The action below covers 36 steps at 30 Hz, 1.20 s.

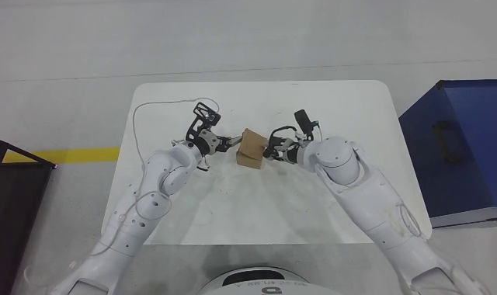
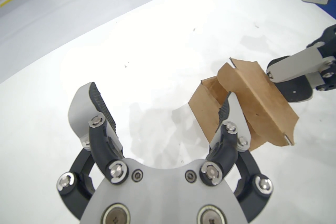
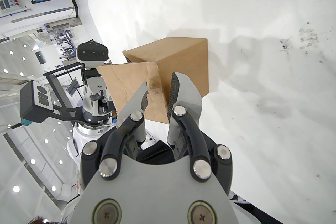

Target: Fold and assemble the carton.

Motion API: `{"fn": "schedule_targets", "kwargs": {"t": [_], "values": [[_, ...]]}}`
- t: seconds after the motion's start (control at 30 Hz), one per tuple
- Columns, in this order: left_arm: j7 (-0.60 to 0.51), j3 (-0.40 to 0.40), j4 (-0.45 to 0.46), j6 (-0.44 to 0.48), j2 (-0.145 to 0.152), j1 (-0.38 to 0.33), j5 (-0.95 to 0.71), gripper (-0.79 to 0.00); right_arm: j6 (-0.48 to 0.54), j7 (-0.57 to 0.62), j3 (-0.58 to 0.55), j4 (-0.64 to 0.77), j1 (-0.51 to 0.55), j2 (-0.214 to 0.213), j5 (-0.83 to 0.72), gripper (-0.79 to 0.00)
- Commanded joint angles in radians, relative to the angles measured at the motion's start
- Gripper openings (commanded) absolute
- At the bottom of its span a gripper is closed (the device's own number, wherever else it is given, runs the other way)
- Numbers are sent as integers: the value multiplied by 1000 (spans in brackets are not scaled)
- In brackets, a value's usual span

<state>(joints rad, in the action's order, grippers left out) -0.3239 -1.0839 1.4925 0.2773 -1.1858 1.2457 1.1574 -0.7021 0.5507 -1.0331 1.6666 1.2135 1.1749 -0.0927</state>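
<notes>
The carton lies on the bench, near the middle and a little toward the far side, between the two arms. I judge the task to be about half done. The brown body is already opened up from flat into a box shape with walls and sharp corners, which the right wrist view shows well. It is not closed, however: in the left wrist view the end facing that camera is open and the hollow inside can be seen, and a long flap stands out over the top, not folded down. The right end effector has its fingers brought close together on the edge of this flap, but it is not pinching the cardboard. The left end effector is spread wide and grips nothing. One of its fingers is at the open end of the carton, seemingly touching the wall there, and the other is well apart over the bare bench. What is left, as I see it, is to fold the loose flap over, to close the open end and to tuck the flaps in. I cannot tell whether the hidden far end is already shut.
</notes>
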Motion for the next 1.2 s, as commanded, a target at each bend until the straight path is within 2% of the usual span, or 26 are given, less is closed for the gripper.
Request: {"fn": "schedule_targets", "kwargs": {"t": [0.0,0.67,0.93,1.17], "values": [[-2,0,0,0,0,3,9,0,-16,2,13,-2,-9,0,20,-563],[-43,-19,18,-6,6,24,88,0,-65,18,51,-1,-38,0,79,-613],[-17,-43,54,9,8,44,46,0,-67,16,48,5,-32,-1,83,-619],[-34,-5,52,15,2,30,84,0,-69,19,46,20,-24,-4,92,-616]]}}
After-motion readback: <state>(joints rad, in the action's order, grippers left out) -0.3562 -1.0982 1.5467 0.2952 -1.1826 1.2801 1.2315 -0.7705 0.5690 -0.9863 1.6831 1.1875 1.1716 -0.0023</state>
